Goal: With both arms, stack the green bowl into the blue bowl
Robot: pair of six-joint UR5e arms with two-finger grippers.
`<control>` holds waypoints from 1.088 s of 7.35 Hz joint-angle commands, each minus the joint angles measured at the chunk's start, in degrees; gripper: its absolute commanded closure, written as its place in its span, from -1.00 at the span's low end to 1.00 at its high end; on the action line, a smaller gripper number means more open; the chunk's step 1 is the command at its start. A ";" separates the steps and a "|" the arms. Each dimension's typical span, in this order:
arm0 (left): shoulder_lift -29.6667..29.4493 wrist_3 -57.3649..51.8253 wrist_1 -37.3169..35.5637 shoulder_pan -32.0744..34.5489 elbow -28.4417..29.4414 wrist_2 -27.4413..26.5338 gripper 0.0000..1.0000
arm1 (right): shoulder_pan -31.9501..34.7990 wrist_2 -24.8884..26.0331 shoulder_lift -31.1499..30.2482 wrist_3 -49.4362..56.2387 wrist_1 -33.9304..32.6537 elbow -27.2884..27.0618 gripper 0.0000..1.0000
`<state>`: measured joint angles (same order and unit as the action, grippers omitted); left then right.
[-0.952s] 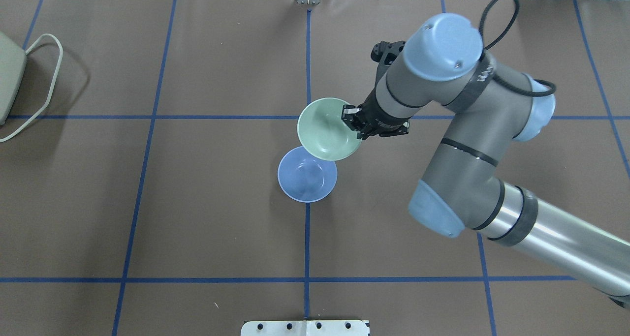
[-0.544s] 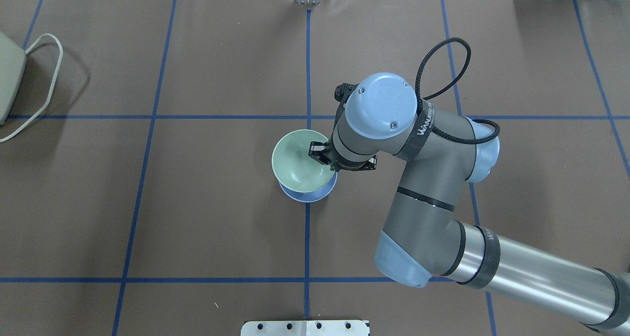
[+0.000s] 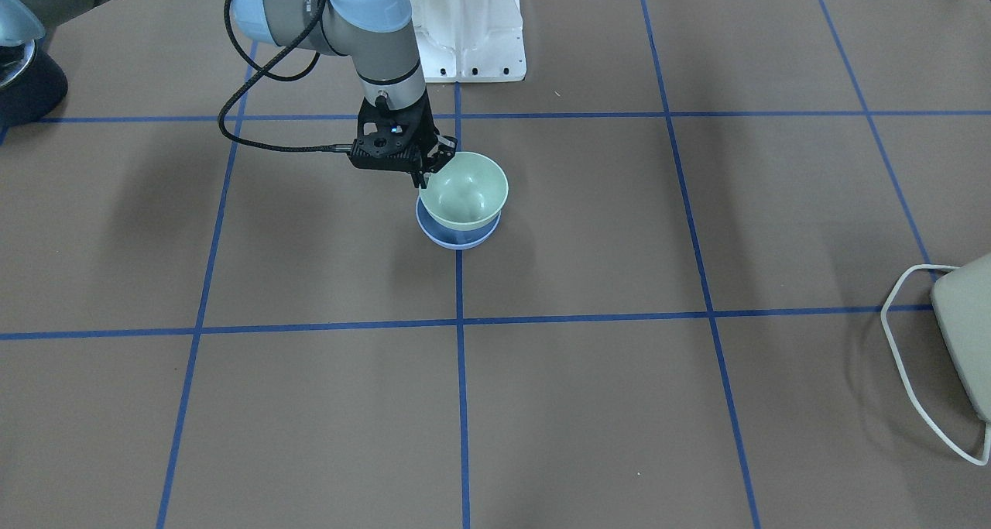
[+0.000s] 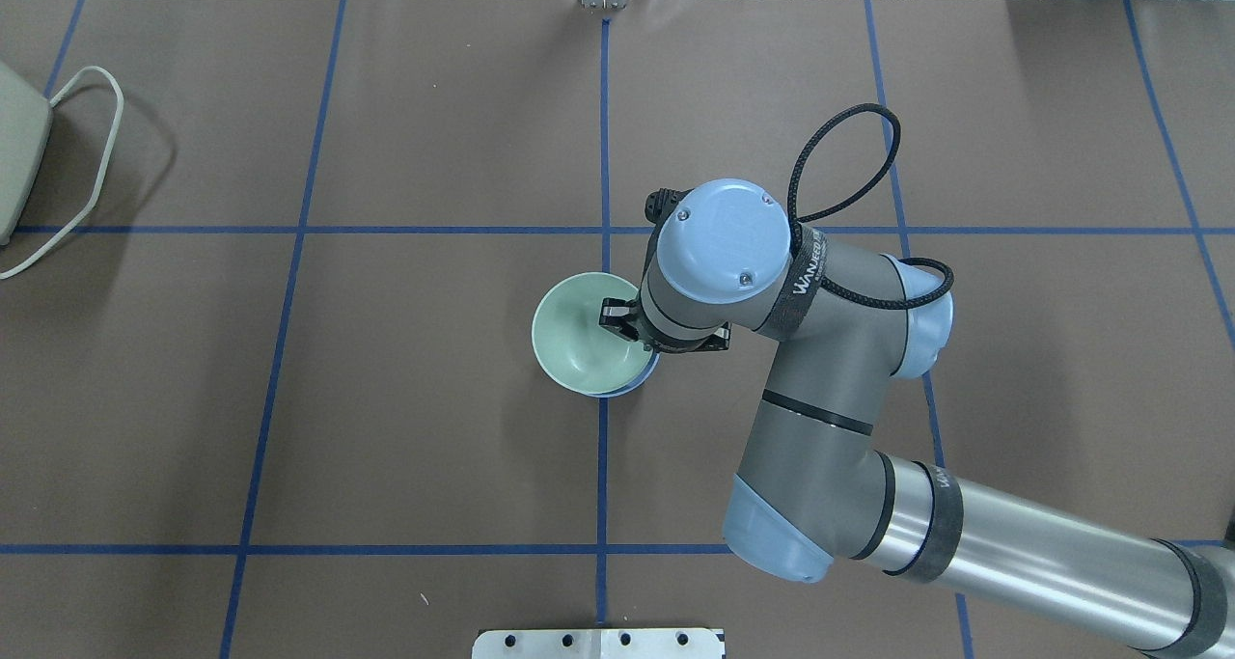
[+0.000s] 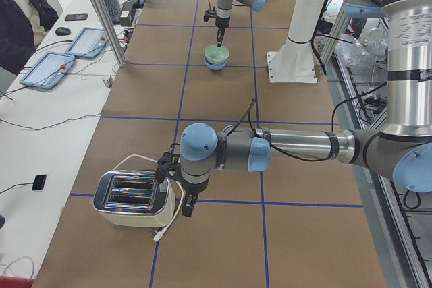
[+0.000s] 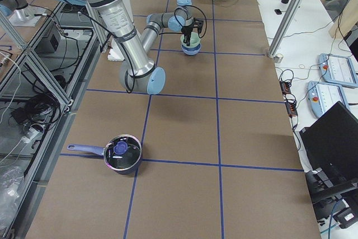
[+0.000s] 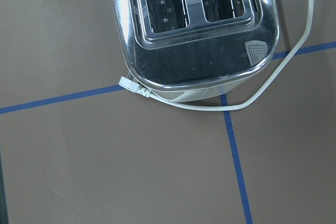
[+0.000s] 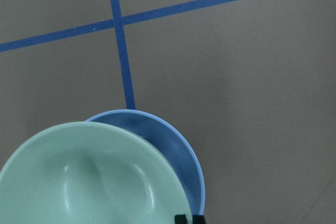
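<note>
Right gripper (image 4: 625, 323): jaws clamped on the green bowl's (image 4: 579, 343) rim. Over the last second the bowl came in from the far-edge side and dropped over the blue bowl (image 3: 458, 239) at mid-desk. Nesting looks nearly done; release probably next. Green bowl is glossy pale mint, upright, slightly off-centre, with a blue crescent showing. Left gripper (image 5: 187, 205), by the toaster (image 5: 131, 197) at the desk's left end: jaw state cannot be told.
</note>
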<state>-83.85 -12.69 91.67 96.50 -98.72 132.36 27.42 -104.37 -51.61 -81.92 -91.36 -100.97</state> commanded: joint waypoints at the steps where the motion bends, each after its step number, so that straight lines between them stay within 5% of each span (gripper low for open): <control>1: 0.00 -0.05 0.00 0.00 -0.07 0.00 -0.96 | -0.09 -0.05 -0.07 0.36 0.13 0.85 1.00; 8: 0.00 0.03 0.00 0.00 -0.15 0.00 -0.96 | -0.09 -0.13 0.10 1.33 0.31 3.32 1.00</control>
<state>-83.85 -12.68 91.67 96.50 -98.87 132.36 27.38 -104.43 -51.51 -80.66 -91.13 -98.01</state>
